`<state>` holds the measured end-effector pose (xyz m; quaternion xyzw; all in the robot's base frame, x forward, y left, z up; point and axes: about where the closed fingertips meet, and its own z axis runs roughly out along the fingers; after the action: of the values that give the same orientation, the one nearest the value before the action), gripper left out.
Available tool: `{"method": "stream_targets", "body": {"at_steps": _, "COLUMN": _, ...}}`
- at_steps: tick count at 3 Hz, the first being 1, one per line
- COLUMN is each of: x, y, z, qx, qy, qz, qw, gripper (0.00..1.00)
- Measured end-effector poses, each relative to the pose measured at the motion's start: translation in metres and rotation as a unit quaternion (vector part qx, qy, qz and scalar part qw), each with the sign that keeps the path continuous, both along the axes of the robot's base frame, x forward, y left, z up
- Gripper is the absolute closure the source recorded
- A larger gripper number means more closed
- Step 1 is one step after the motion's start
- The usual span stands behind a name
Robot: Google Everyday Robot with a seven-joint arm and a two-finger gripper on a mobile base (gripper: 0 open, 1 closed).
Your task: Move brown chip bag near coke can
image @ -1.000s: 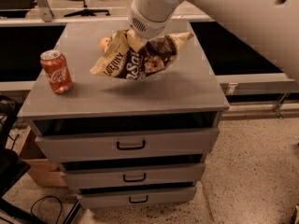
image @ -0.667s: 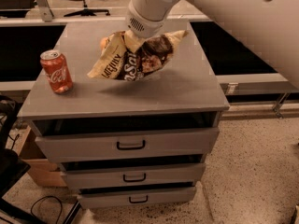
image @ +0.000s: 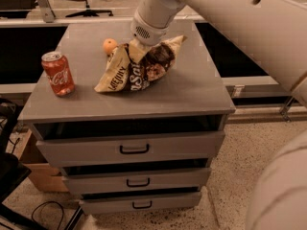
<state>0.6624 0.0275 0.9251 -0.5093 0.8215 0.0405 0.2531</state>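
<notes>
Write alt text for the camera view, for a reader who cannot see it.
A robot arm reaches down from the upper right, its gripper at the crumpled top of a brown chip bag on a grey drawer cabinet. A coke can stands upright left of the bag, apart from it, and an orange fruit lies behind the bag.

Glossy foil brown chip bag (image: pixel 139 70) beneath the gripper (image: pixel 137 44); matt cabinet top (image: pixel 194 86).

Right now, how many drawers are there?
3: top drawer, middle drawer, bottom drawer, stacked under the tabletop; none seem hidden. The tool is at the top of the brown chip bag.
</notes>
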Motion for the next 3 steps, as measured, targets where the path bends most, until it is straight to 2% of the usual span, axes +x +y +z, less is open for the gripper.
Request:
{"method": "stream_targets", "body": {"at_steps": 1, "x": 0.0126, "y": 0.0070, "z": -0.0264, "qx": 0.032, "qy": 0.025, "qz": 0.031, "qw": 0.9987, "gripper": 1.00}}
{"method": "stream_targets", "body": {"at_steps": 3, "x": 0.0197, "y": 0.0152, "z": -0.0364, "qx": 0.057, "qy": 0.036, "qz": 0.052, "qw": 0.9964, "gripper": 1.00}}
